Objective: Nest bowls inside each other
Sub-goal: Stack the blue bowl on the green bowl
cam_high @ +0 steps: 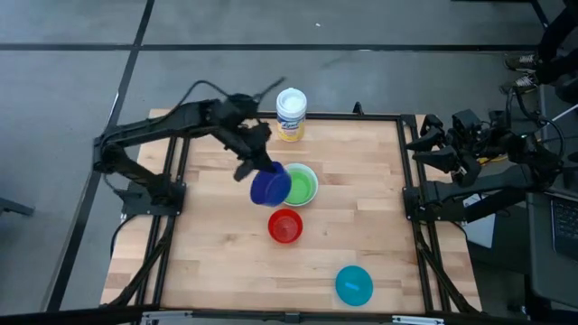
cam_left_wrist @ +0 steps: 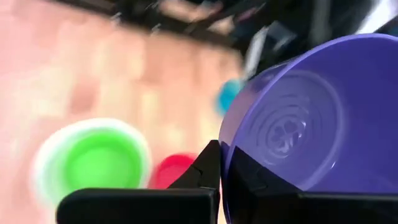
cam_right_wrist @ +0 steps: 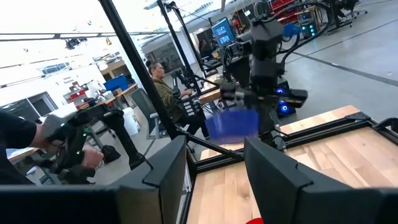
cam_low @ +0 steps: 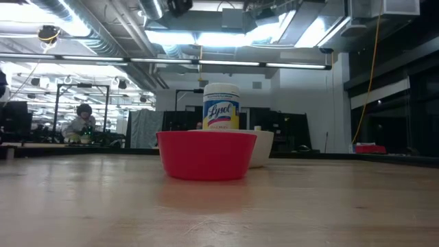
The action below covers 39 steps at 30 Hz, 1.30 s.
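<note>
My left gripper (cam_high: 257, 167) is shut on the dark blue bowl (cam_high: 269, 186) and holds it in the air by the left side of the green bowl (cam_high: 302, 188). The green bowl sits inside the white bowl (cam_high: 312, 171) at mid-table. The red bowl (cam_high: 285, 226) stands on its base just nearer, and the teal bowl (cam_high: 354, 283) stands near the front edge. In the low view only the red bowl (cam_low: 206, 154) and the white bowl (cam_low: 262, 147) show. My right gripper (cam_right_wrist: 217, 180) waits open, raised at the table's right edge. My left gripper pinches the blue bowl's rim (cam_left_wrist: 227, 163), one finger (cam_left_wrist: 208, 169) outside the wall and one (cam_left_wrist: 247, 177) inside. The bowl is lifted clear and tipped on its side, its opening turned toward the wrist.
A white canister with a yellow label (cam_high: 291, 115) stands at the table's far edge behind the bowls. Bare wood lies to the left and right of the bowls. Beyond the table, people sit at workstations (cam_right_wrist: 163, 84).
</note>
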Each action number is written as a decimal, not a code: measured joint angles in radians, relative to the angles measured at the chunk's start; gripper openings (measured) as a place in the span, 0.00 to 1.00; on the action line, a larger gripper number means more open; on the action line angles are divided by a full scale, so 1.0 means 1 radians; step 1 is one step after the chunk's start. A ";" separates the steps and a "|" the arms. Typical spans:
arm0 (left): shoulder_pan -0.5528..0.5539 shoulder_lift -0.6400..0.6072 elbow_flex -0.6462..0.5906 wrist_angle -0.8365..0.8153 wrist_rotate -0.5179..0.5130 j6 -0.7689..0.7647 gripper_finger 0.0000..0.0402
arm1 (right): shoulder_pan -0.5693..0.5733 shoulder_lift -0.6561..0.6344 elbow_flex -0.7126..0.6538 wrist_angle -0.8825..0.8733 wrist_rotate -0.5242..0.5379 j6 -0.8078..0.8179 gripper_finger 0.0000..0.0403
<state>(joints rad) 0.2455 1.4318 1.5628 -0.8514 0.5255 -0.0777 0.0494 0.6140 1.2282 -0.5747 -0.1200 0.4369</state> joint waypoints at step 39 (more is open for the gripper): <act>0.055 0.703 0.404 -0.262 -0.271 0.522 0.00 | 0.000 -0.001 0.000 -0.001 -0.022 -0.026 0.42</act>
<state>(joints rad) 0.3000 2.1345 1.9667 -1.1137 0.2544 0.4439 0.0498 0.6132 1.2282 -0.5758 -0.1421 0.4107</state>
